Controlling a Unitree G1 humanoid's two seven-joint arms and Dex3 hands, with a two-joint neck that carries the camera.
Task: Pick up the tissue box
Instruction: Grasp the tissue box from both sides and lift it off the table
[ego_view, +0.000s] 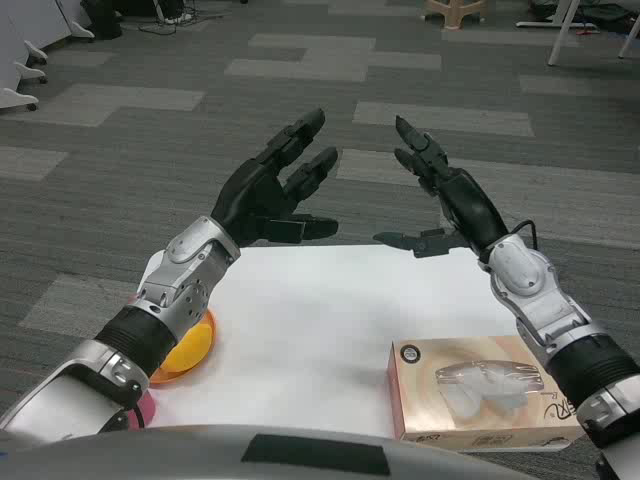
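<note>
Both my left hand (268, 190) and right hand (440, 190) hang above the table's far edge, fingers spread, holding nothing. The tissue box (485, 390) lies flat at the white table's (310, 330) near right corner, under my right forearm. I'd draw the hands back and down to flank its short ends, then squeeze evenly.

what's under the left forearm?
An orange dish on the white table pokes out from beneath the left forearm, with something pink nearby. The forearm covers the rest of both.
</note>
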